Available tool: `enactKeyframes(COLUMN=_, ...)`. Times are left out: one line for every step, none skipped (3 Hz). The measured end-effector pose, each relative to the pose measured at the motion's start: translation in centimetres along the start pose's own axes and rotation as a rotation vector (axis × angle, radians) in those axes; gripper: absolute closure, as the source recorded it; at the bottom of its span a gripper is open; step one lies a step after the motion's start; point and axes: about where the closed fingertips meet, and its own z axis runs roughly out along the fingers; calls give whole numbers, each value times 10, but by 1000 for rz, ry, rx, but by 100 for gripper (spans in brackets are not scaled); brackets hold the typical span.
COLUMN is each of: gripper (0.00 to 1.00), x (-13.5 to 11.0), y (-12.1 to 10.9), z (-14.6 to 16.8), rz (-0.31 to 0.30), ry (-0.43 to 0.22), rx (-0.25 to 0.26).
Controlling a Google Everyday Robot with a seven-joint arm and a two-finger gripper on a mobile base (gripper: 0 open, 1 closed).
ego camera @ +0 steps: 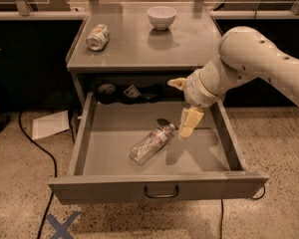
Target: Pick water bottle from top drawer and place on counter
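The water bottle (pixel 150 143) lies on its side in the middle of the open top drawer (pixel 159 184), its white cap pointing to the back right. My gripper (pixel 178 108) hangs over the right part of the drawer, open and empty. Its lower finger (pixel 189 123) ends just right of the bottle's cap without holding it. The upper finger (pixel 177 83) sits near the cabinet's front edge. The counter (pixel 139 46) is the grey top above the drawer.
A crushed silver-green can (pixel 97 36) lies at the counter's left and a white bowl (pixel 161 17) stands at its back. Dark items (pixel 124 91) sit at the drawer's back. A paper sheet (pixel 50 125), a cable and a blue tape cross (pixel 62 226) are on the floor.
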Motion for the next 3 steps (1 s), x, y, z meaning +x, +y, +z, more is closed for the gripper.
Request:
enactKeyframes(gripper=0, x=-4, y=6, z=16, rz=-9, ry=-41, rx=-17)
enactKeyframes(gripper=0, x=-19, y=19, z=56, rz=-38, ry=-110, rx=-49)
enactKeyframes(gripper=0, x=-41, y=36, z=104, rz=-87, ry=-148, rx=-81)
